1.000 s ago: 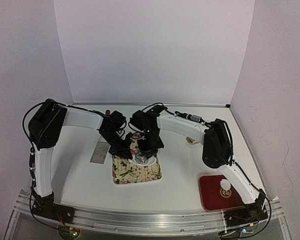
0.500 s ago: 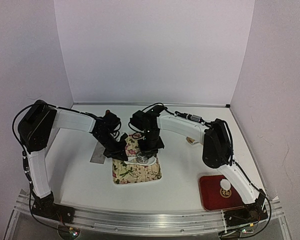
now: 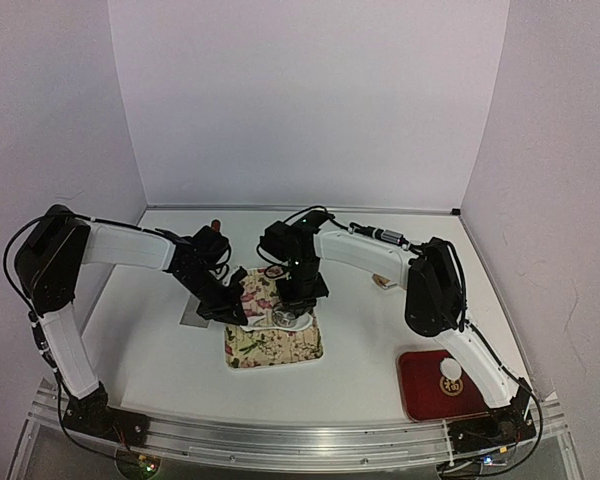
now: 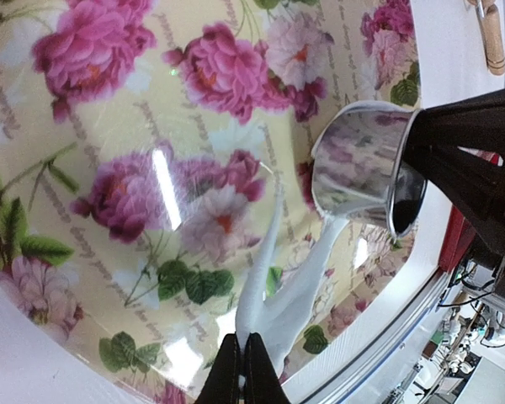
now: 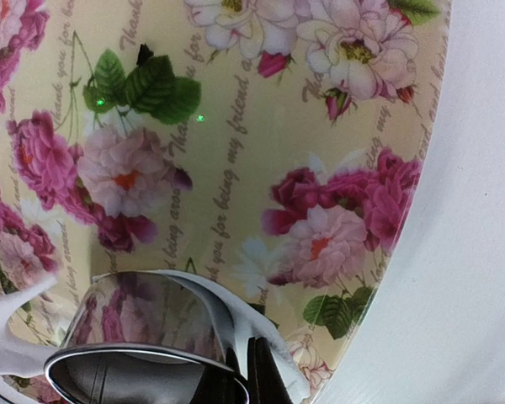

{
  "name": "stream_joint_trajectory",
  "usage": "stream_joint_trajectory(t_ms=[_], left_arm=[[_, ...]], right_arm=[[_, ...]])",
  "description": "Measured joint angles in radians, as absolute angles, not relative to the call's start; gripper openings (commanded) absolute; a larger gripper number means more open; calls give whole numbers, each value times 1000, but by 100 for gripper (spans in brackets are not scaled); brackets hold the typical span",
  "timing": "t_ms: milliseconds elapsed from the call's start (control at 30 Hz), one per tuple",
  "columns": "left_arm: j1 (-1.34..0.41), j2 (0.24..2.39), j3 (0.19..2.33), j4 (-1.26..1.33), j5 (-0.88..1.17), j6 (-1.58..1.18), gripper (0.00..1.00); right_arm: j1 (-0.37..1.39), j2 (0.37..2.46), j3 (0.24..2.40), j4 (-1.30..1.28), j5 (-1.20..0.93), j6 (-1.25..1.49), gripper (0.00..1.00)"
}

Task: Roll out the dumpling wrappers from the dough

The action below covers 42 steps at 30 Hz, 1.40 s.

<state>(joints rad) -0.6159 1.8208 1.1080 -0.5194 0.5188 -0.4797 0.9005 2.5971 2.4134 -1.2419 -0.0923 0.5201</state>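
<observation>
Left wrist cam: left gripper (image 4: 241, 343) pinched tight on white dough strip (image 4: 293, 284), stretched over floral tray (image 4: 109, 126). Right gripper (image 5: 246, 353) clamps ring cutter (image 5: 143, 324) rim, cutter on tray.

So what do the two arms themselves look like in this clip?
Both look alike: the left arm and right arm have white tubular links joined by bulky black joint housings, with thin black cables looping alongside. The left pincer and right pincer are black with slim tapered fingers. No markings are legible.
</observation>
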Motion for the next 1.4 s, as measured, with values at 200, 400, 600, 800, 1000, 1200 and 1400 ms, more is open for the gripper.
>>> stream_joint_trajectory(t_ms=[200,400,600,800,1000,1200,1400], left_arm=[[-614,1742,1041,-543,519,-475,0],[-611,1678,997,-577,551,-451,0],[-611,1670,992,-561,645,-422,4],[-612,1692,1002,-550,703,-394,15],[-612,1711,1022,-554,698,-368,43],[-612,1711,1047,-577,644,-354,74],[-621,1712,1128,-580,552,-321,98]], right_arm=[[900,2598,2416,-1243,-91,520,0],[902,2605,2434,-1254,-90,516,0],[902,2609,2444,-1262,-94,503,16],[897,2618,2429,-1250,-140,496,33],[887,2607,2419,-1228,-196,502,40],[867,2562,2375,-1191,-241,525,46],[842,2444,2291,-1150,-259,563,58]])
